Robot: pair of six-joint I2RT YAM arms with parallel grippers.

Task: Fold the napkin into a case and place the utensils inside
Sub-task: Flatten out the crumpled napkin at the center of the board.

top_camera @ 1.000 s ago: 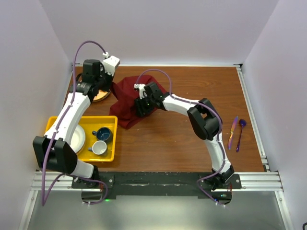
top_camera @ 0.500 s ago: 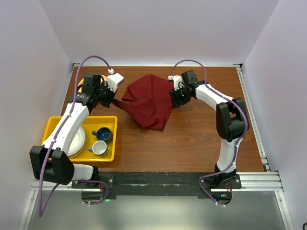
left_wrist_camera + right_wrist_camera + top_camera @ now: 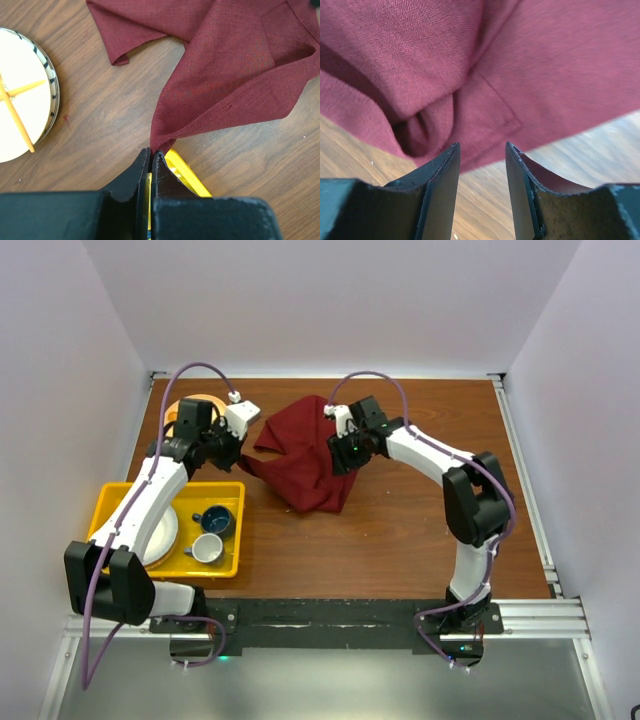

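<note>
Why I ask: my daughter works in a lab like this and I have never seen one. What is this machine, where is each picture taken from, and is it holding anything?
It is two robot arms bolted to the near edge of a wooden table, each ending in a two-finger gripper. The wide picture comes from a fixed camera above and behind them. The other two come from small cameras on the wrists, so each shows its own dark fingers at the bottom. On the table lie a dark red napkin, a yellow tray holding a white plate, a blue cup and a grey cup, and another plate far left. The left gripper is shut on a napkin corner. The right gripper is open at the cloth's edge, nothing between its fingers.
</note>
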